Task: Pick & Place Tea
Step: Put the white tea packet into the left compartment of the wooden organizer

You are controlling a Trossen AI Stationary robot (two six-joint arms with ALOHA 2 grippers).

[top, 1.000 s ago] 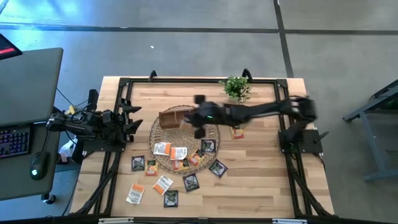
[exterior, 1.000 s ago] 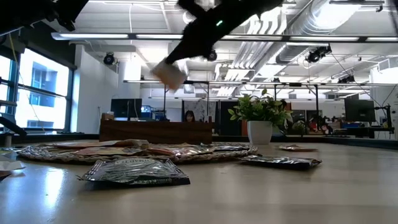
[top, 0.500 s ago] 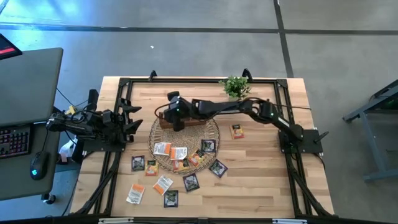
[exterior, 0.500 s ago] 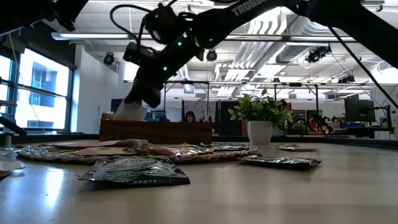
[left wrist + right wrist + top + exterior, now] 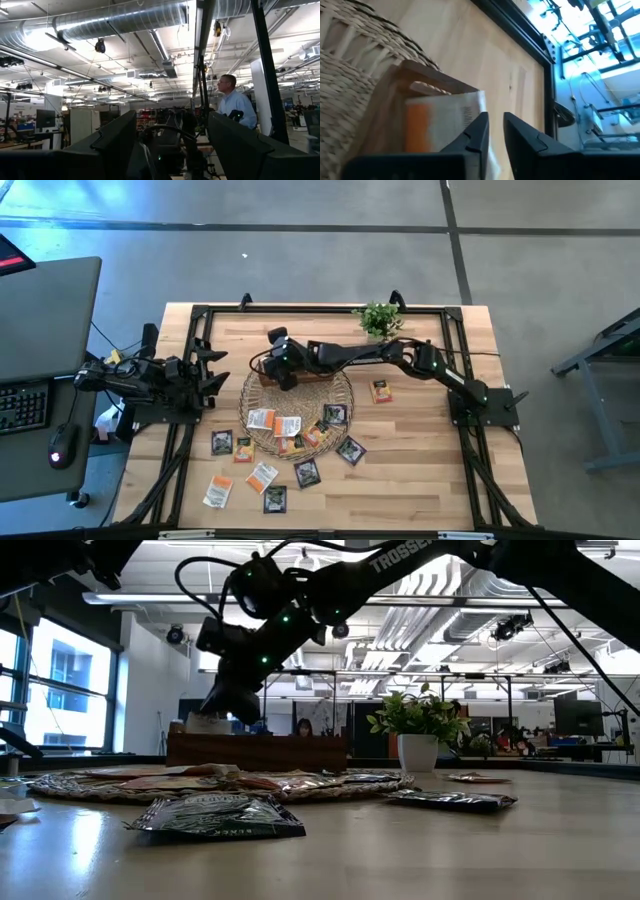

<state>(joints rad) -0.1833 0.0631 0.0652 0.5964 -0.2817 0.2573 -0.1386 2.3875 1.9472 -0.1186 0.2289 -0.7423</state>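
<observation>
Tea packet (image 5: 442, 122) sits in the wooden tray (image 5: 380, 107), right claw (image 5: 492, 132) just cracked open above it, gripping nothing; left claw (image 5: 170, 145) wide open.

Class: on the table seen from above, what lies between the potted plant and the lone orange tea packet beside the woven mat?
In the high view, the right arm crosses the stretch between the potted plant and the lone orange packet; otherwise only bare tabletop.

Your layout: tray on mat's far part, packets spilling forward.
You have the brown wooden divided tray (image 5: 285, 369) at the round woven mat's (image 5: 345, 392) far edge, small square tea packets (image 5: 287, 425) on the mat and on the wooden tabletop (image 5: 420, 470) before it, the small potted plant (image 5: 379, 319) behind.
</observation>
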